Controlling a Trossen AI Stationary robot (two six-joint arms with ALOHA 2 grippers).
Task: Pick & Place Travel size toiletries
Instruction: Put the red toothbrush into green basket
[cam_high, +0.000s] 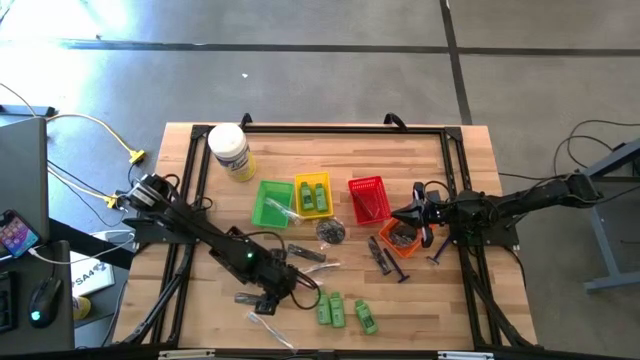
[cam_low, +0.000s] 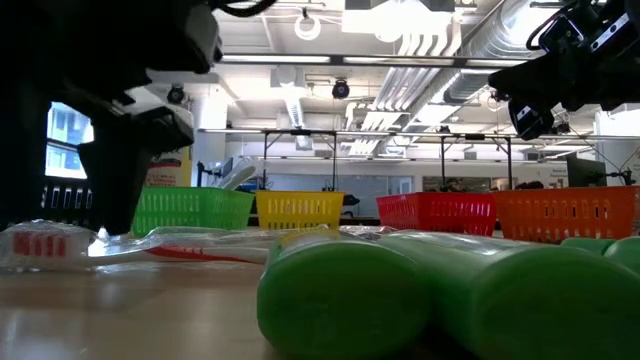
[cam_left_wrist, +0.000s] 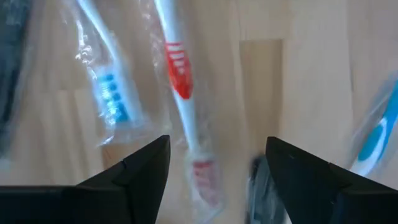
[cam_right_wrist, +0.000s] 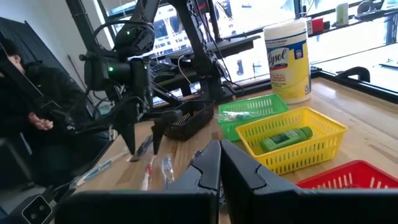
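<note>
Left hand (cam_left_wrist: 217, 180) open over red toothbrush (cam_left_wrist: 180, 87), wrist-view only.

The wooden table (cam_high: 460, 160) carries a row of baskets – green (cam_high: 270, 203), yellow (cam_high: 312, 195), red (cam_high: 368, 198), orange (cam_high: 402, 238); a white jar (cam_high: 231, 152) lies near the back. Green bottles (cam_high: 342, 311), black sticks (cam_high: 382, 256) and wrapped toothbrushes (cam_left_wrist: 180, 81) lie loose on the wood.

The left gripper (cam_left_wrist: 217, 168) points down at the table, jaws spread wide with nothing between them. The right gripper (cam_right_wrist: 220, 163) hangs raised, jaws pressed together, empty.
</note>
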